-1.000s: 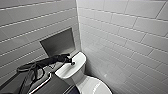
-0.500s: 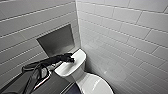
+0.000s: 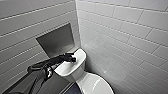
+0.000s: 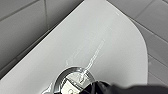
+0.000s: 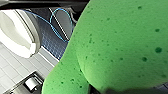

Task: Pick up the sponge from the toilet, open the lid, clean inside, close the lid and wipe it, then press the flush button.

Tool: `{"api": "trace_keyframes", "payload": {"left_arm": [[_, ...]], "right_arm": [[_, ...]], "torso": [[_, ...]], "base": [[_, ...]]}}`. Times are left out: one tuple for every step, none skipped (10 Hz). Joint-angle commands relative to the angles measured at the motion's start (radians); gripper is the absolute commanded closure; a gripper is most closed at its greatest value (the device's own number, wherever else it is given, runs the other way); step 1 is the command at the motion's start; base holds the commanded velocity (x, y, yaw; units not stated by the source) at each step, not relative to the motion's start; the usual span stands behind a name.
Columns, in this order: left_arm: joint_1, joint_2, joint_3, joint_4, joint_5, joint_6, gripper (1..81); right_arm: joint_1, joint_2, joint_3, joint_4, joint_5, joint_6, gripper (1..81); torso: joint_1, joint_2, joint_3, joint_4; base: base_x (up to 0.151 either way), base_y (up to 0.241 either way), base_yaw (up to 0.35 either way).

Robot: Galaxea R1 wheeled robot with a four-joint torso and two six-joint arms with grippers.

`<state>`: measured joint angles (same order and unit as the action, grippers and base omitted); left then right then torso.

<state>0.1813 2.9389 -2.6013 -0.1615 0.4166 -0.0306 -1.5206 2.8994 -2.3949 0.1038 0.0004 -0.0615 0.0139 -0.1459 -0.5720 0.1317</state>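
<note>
Extending in from the lower left of the head view, the left arm [image 3: 42,68] lies across the corner of the room and ends over the toilet [image 3: 77,75]; the left gripper [image 3: 72,59] sits above the flat white tank top [image 3: 67,68], near its middle; from the left wrist camera the round chrome flush button [image 4: 71,78] shows set into that glossy top, with the dark tip of the gripper right at the button's edge (whether it actually touches the metal cannot be told, nor whether this gripper is open or closed); the lid [image 3: 93,85] is down over the bowl, smooth and white, just in front of the tank; behind the tank a grey recessed niche [image 3: 56,41] is cut into the tiled walls [image 3: 120,32], which meet in a corner above the toilet; the sponge [image 5: 120,45], bright green and pitted with small darker pores, looms close before the right wrist camera, up off the ground and clamped by the right gripper [image 5: 100,90], of which a dark sliver shows at the sponge's edge; beyond the sponge lie the dark blue floor [image 5: 53,40], a thin blue cable [image 5: 50,20] looping over it, the white side of the toilet, and a paper roll [image 5: 31,84] in a metal recess
</note>
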Motion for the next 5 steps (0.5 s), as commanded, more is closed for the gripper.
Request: {"api": "trace_keyframes", "payload": {"left_arm": [[-0.174,-0.016,-0.008,0.007,0.004,0.000,81.1],[-0.174,-0.020,-0.008,0.007,-0.001,0.000,81.1],[-0.174,-0.026,-0.008,0.007,-0.015,0.000,81.1],[-0.174,-0.032,-0.008,0.007,-0.016,0.000,81.1],[-0.176,-0.036,-0.008,0.007,-0.016,0.000,81.1]], "right_arm": [[-0.014,0.002,0.022,-0.007,-0.091,-0.001,81.1],[-0.014,0.002,0.020,-0.007,-0.091,-0.001,81.1],[-0.013,0.002,0.020,-0.007,-0.091,-0.001,81.1],[-0.013,0.002,0.022,-0.007,-0.091,-0.001,81.1],[-0.011,0.002,0.025,-0.007,-0.091,-0.001,81.1]], "torso": [[0.000,0.000,0.000,0.000],[0.000,0.000,0.000,0.000],[0.000,0.000,0.000,0.000],[0.000,0.000,0.000,0.000],[0.000,0.000,0.000,0.000]], "base": [[0.000,0.000,0.000],[0.000,0.000,0.000],[0.000,0.000,0.000],[0.000,0.000,0.000],[0.000,0.000,0.000]]}}
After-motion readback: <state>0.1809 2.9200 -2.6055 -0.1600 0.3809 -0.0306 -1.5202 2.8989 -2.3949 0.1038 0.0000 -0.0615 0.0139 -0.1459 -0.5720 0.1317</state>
